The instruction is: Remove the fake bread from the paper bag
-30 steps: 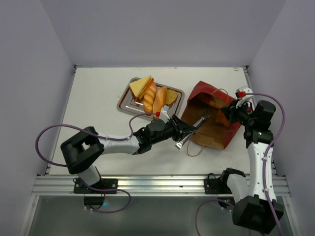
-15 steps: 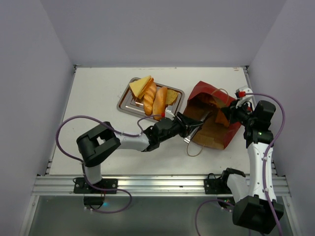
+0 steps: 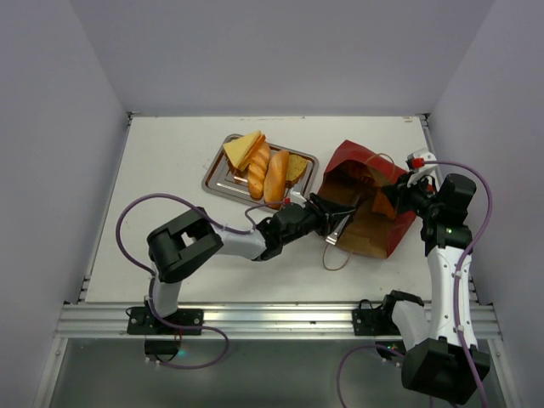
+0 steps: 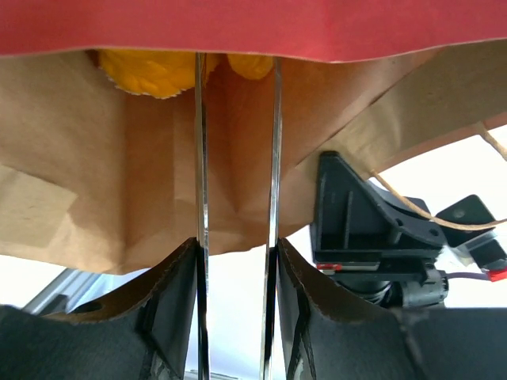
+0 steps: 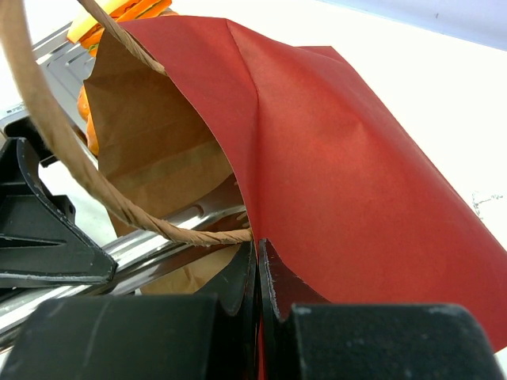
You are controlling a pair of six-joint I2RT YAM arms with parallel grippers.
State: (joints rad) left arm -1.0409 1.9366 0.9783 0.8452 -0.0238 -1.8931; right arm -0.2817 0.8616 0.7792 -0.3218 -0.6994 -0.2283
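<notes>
Top external view, near edge first: the left arm (image 3: 225, 244) is folded low and reaches right across the white table (image 3: 161, 161), wrist pointing into the mouth of the paper bag (image 3: 374, 229). The left gripper (image 3: 340, 223) sits just inside that mouth. On the left wrist cam the two thin flat steel arms of the tongs it holds run parallel with a clear gap and nothing between them, so they're open.

The bag lies on its side with the mouth facing left. It's matte dark red outside and creased tan-brown inside, and a thin twine handle (image 3: 335, 259) loops out on the near side. A lumpy, glossy yellow piece of fake bread (image 4: 150, 70) is deep at the back of the bag, past the fingertips.

The right arm (image 3: 446, 272) stands tall on the right and bends over the bag. The right gripper (image 5: 257, 253) is clenched on the bag's raised red lip.

Farther left, a flat steel tray (image 3: 214, 181) carries smooth orange loaves (image 3: 274, 177) and toast wedges (image 3: 242, 149).
</notes>
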